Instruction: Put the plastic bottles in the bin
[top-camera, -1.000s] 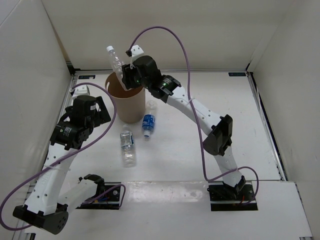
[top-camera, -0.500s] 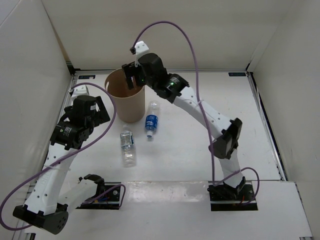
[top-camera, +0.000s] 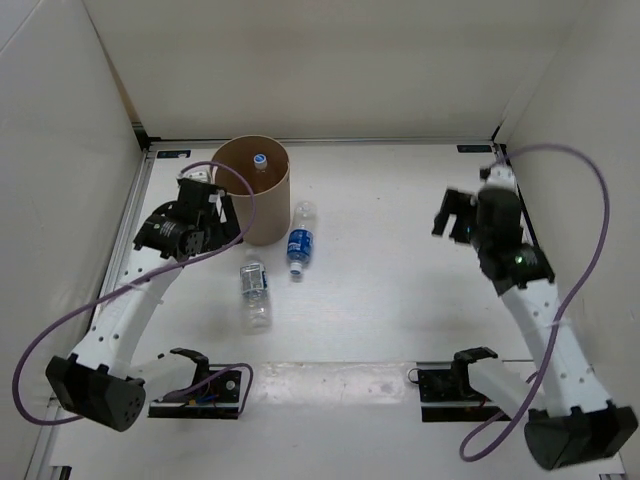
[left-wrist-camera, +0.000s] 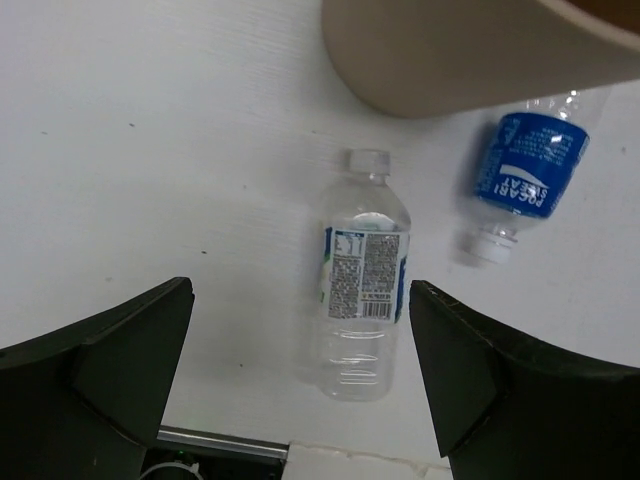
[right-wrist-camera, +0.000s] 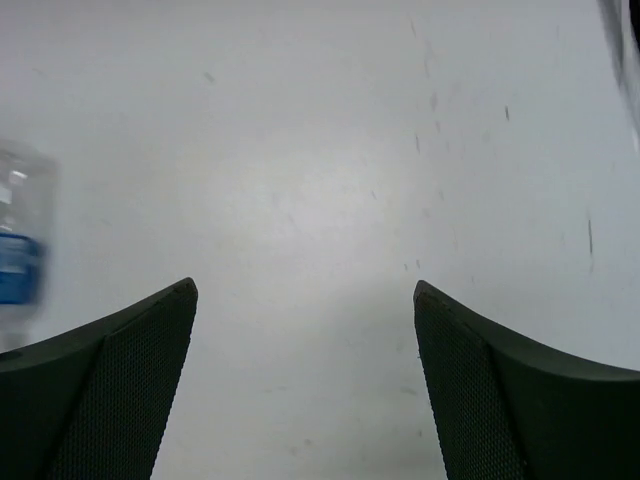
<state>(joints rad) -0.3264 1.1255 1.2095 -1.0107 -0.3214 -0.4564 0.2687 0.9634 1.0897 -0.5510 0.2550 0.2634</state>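
While both claws gape wide and grip nothing, the scene stands so:
Left gripper (left-wrist-camera: 300, 290): fingers spread wide, hovering over the small-labelled clear bottle (left-wrist-camera: 362, 275), which lies on its side at the bin's 6 o'clock.
Right gripper (right-wrist-camera: 303, 290): spread wide over the bare table (top-camera: 400, 280), 3 o'clock side.
Bin (top-camera: 265, 222): upright at 11 o'clock, with one bottle inside (top-camera: 261, 159), cap up.
Blue-labelled bottle (top-camera: 298, 243): lying just beside the bin, at its 4 o'clock.

The bin (top-camera: 262, 225) crowds the blue-labelled bottle (top-camera: 297, 243); open table (top-camera: 400, 250) lies to its right.
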